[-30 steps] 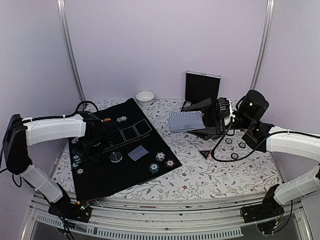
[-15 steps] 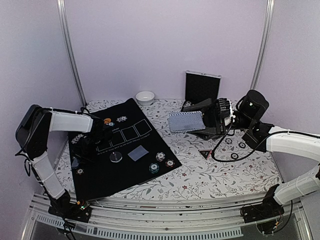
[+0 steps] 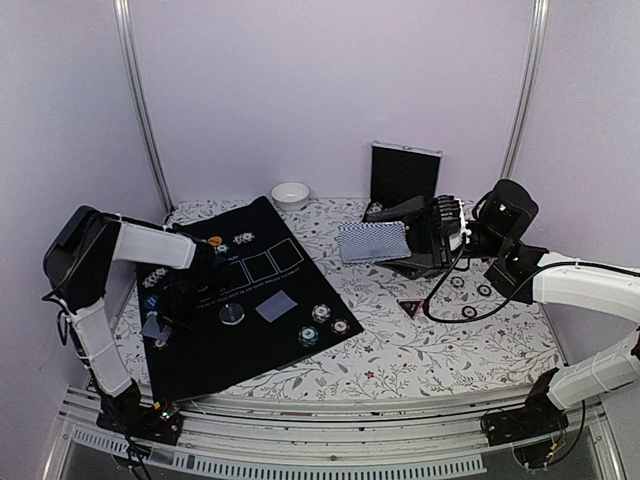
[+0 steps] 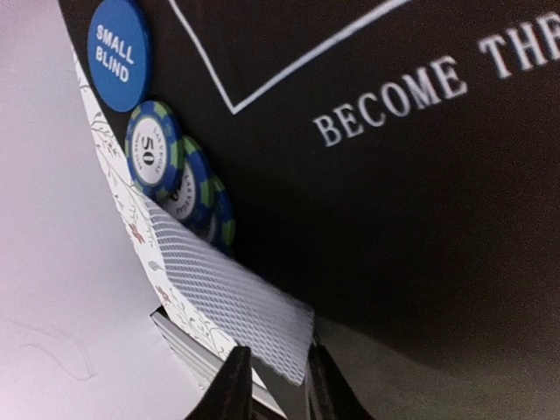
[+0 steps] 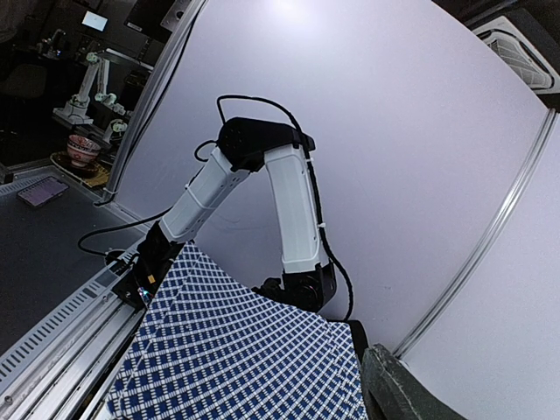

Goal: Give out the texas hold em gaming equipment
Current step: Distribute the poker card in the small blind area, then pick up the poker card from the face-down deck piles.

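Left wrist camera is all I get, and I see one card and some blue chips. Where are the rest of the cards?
Observer: The right gripper holds the deck of cards up over the flowery table, to the right of the black mat.
Operator: Is any other card on the mat?
Observer: Yes, one face-down card lies near the mat's middle, beside a round grey button.
Operator: Are there more chips?
Observer: A few chips sit by the mat's near right edge.
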